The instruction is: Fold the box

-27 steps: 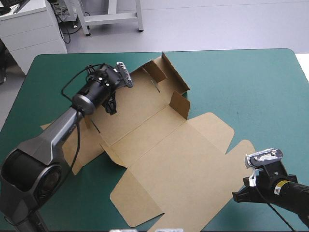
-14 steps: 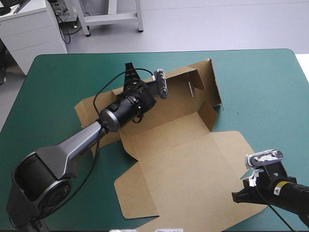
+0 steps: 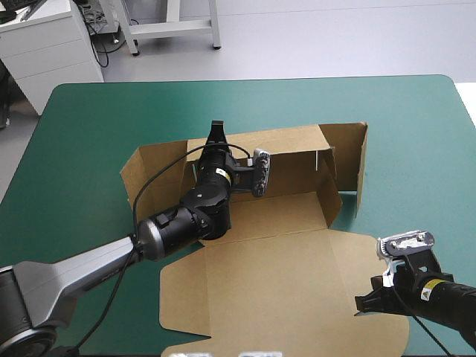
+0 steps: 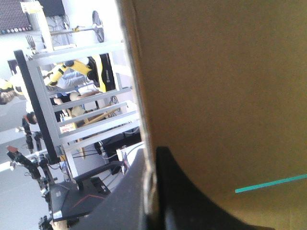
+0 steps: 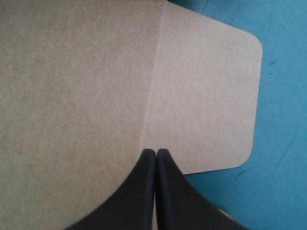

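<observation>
The brown box (image 3: 282, 260) lies partly folded mid-table, its long back wall (image 3: 290, 160) raised and the wide lid flat toward the front. My left gripper (image 3: 216, 135) reaches over the base and is shut on the back wall's top edge. In the left wrist view the board (image 4: 216, 96) runs between the black fingers (image 4: 192, 201). My right gripper (image 3: 363, 303) is shut at the lid's front right. In the right wrist view its tips (image 5: 155, 152) lie over the lid's crease beside a rounded flap (image 5: 206, 96).
An end flap (image 3: 362, 160) stands upright at the back wall's right end, and another (image 3: 134, 175) leans at its left end. The lid's front flap reaches the table's near edge. Bare teal-green cover (image 3: 416, 134) lies to the right and along the far edge.
My left gripper has swung right and toward the front, turning the box and raising its back wall. The lid has slid toward the right gripper, which has not moved.
</observation>
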### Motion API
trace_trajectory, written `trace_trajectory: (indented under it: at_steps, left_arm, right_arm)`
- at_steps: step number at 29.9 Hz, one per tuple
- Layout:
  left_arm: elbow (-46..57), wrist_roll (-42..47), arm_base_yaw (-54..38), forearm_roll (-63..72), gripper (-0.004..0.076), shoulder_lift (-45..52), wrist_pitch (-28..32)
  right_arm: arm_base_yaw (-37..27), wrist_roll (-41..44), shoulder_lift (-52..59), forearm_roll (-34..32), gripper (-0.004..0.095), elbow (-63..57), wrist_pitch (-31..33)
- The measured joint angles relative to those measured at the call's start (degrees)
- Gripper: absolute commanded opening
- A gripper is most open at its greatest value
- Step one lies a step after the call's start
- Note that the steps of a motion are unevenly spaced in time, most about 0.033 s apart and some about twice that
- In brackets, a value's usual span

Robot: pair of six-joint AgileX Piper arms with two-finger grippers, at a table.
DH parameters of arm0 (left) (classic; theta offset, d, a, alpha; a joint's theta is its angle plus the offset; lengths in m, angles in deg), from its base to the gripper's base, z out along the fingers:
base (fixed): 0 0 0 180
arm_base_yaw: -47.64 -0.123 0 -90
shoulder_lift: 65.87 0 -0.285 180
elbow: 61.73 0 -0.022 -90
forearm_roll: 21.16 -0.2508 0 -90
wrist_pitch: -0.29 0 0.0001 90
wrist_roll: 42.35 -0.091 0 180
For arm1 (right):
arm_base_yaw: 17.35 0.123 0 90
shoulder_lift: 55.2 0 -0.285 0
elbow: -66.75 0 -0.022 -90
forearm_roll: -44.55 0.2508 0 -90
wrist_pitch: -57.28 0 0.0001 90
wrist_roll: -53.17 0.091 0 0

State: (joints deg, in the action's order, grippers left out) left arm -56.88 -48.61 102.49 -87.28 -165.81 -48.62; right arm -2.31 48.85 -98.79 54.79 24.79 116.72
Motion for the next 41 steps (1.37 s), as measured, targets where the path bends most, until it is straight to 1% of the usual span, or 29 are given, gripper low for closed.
trace_trajectory:
  at_steps: [7,11,15,22,28,30,31,33,34,37,38,40,41]
  left_arm:
    - [4.09,1.86,0.59,-3.79,-0.0032,2.16,0.76]
    - [5.28,4.62,2.32,-5.24,-0.0032,2.53,-0.29]
    - [7.05,9.48,4.68,-7.96,-0.0032,2.86,-1.6]
    - [11.77,20.21,9.95,-18.0,-0.0032,2.9,-2.78]
    - [14.37,24.48,10.37,-22.41,-0.0032,2.9,-3.02]
    - [14.49,25.46,10.37,-23.09,-0.0032,2.9,-3.01]
    - [14.54,25.62,10.37,-23.41,-0.0032,2.85,-3.07]
    - [14.56,26.04,10.37,-24.09,-0.0032,2.73,-3.01]
    - [14.61,26.16,10.37,-24.49,-0.0032,2.68,-2.97]
    - [14.61,26.48,10.37,-24.9,-0.0032,2.61,-2.66]
    - [14.61,26.68,10.37,-24.91,-0.0032,2.61,-2.67]
    - [14.61,27.02,10.37,-24.97,-0.0032,2.61,-2.67]
    - [14.61,27.13,10.37,-24.97,-0.0032,2.61,-2.67]
  right_arm:
    - [0.0,0.0,0.0,0.06,-0.0023,0.0,0.07]
    - [0.0,0.0,0.0,0.23,-0.0023,0.0,0.13]
    - [0.0,0.0,0.0,0.23,-0.0023,0.0,0.23]
    - [0.0,0.0,0.0,0.23,-0.0023,0.0,0.23]
    - [0.0,0.04,0.0,0.07,-0.0007,0.0,0.23]
    - [0.0,0.04,0.0,0.02,0.0051,0.0,0.23]
    - [0.0,0.04,0.0,0.02,0.0106,0.0,0.23]
    - [0.0,0.04,0.0,0.02,0.0242,0.0,0.23]
    - [0.0,0.04,0.0,0.02,0.0336,0.0,0.23]
    - [0.0,0.84,0.0,-0.04,0.0658,0.13,0.23]
    - [0.0,1.52,0.0,-0.3,0.0748,0.45,0.23]
    - [0.0,2.63,0.0,-1.05,0.0852,1.74,0.35]
    - [0.0,3.35,0.0,-1.74,0.0875,2.75,0.6]
